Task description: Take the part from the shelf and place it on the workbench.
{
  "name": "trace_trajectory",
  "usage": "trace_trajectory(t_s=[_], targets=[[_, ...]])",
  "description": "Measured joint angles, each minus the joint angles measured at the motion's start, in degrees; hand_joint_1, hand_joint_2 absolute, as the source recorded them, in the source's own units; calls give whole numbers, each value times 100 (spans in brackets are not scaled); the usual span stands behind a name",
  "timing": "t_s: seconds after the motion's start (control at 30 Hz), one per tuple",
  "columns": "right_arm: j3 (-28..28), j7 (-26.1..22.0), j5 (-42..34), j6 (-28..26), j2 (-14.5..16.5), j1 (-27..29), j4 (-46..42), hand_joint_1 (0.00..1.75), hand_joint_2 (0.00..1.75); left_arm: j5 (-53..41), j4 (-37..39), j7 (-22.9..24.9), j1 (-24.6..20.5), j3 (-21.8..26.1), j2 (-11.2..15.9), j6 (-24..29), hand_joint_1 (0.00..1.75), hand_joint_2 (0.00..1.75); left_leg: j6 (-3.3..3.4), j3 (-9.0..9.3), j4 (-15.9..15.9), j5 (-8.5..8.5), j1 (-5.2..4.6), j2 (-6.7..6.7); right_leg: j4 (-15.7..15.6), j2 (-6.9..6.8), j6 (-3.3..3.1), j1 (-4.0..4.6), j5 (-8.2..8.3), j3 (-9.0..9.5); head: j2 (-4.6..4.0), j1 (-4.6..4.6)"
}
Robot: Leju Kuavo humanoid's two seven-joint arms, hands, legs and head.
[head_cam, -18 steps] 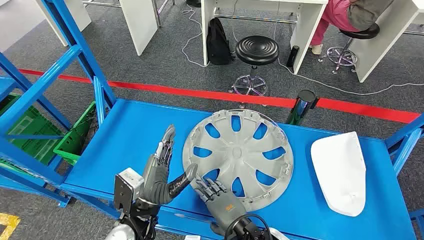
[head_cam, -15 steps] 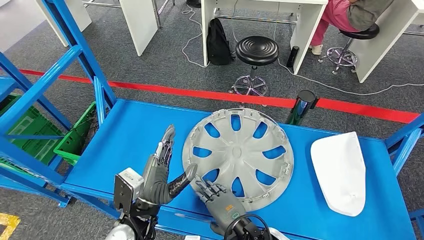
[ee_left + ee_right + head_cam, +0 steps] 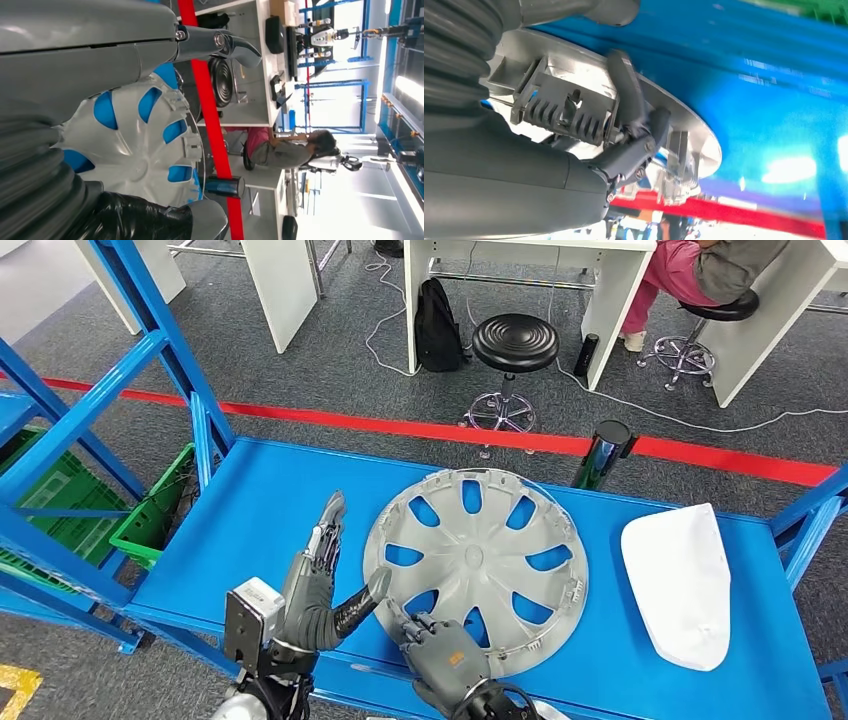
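Silver hubcap (image 3: 476,562) gripped by right hand (image 3: 440,652); no legible writing.

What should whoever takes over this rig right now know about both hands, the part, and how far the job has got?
Right hand: fingers hooked over the near rim of the grey wheel cover, gripping it.
Left hand: fingers spread, thumb above the cover's left rim, not touching it.
The cover sits on the blue shelf, near edge apparently lifted. A white part lies to its right, untouched.
Done: grasp made.
Left: lift it off, carry it to the workbench, set it down.
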Motion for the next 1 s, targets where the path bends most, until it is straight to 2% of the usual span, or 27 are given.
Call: trace_trajectory(t_s=[0.13, 0.37, 0.6, 0.93, 1.0], targets=[[-129, -13, 38, -647, -3, 86, -195, 175, 175, -48, -68, 64, 58, 7, 19, 118, 0, 175, -3, -15, 1, 4, 0, 0, 0, 0, 1, -1, 9, -20, 0, -3], [-372, -81, -65, -1174, -7, 163, -540, 175, 175, -111, -153, 108, 93, 10, 58, 243, 0, 175, -4, -21, 1, 3, 0, -1, 0, 1, 3, -1, 6, -26, 0, -5], [-566, -301, -497, -1400, -9, 225, -826, 175, 175, -136, -213, 118, 127, 11, 98, 325, 0, 175, -2, -23, 1, 0, 0, -1, -1, 1, 2, -1, 3, -28, 0, -2], [-761, -426, -767, -1298, -45, 254, -1116, 172, 175, -136, -279, 95, 169, 14, 145, 348, 0, 175, -2, -22, 1, 0, 0, -1, -1, 1, 2, 0, 4, -28, 0, -1], [-783, -411, -846, -1186, -54, 254, -1133, 85, 175, -135, -286, 89, 170, 14, 148, 344, 0, 175, -2, -22, 1, 0, 0, -1, -1, 1, 2, 0, 4, -28, 1, -2]])
